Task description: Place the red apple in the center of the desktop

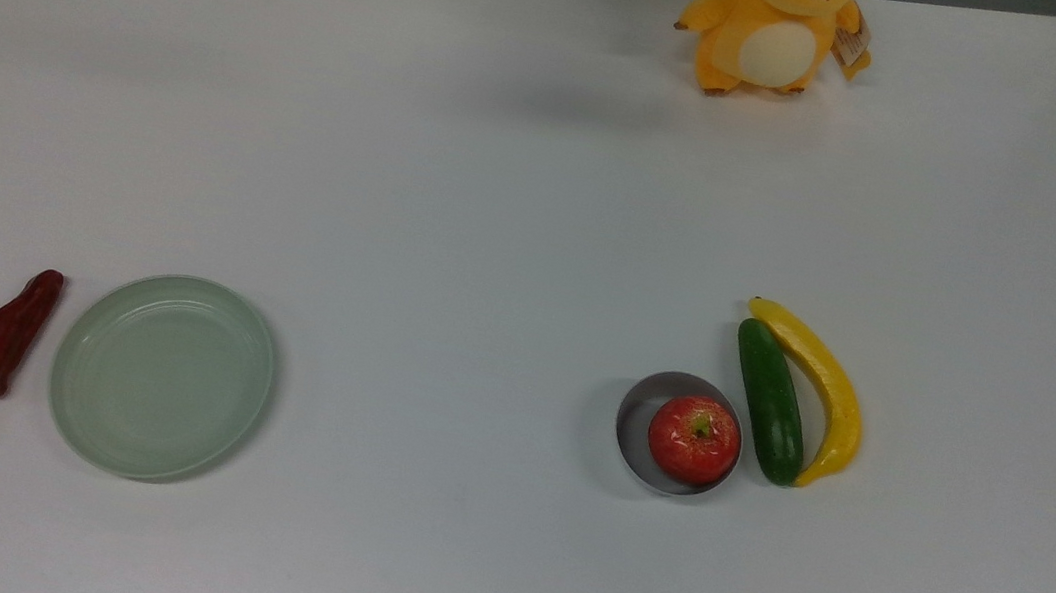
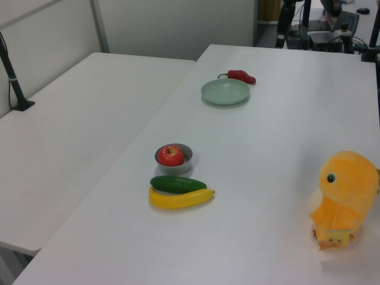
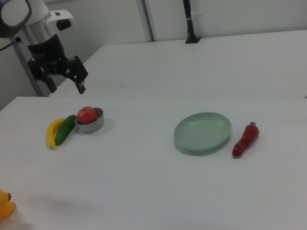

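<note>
Claw [image 3: 63,79] open, aloft | red apple [image 3: 87,115] below (in bowl [image 3: 95,123])

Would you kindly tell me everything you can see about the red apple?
The red apple is round and glossy, red with faint yellow speckles and a small green-yellow stem dimple facing up. It sits upright inside a small round grey metal bowl, resting toward the side nearest the cucumber, with its top rising above the bowl's rim. The bowl stands on the white table, toward the top view's lower right. Nothing grips the apple; in the right view the open claw hangs above and in front of it.
</note>
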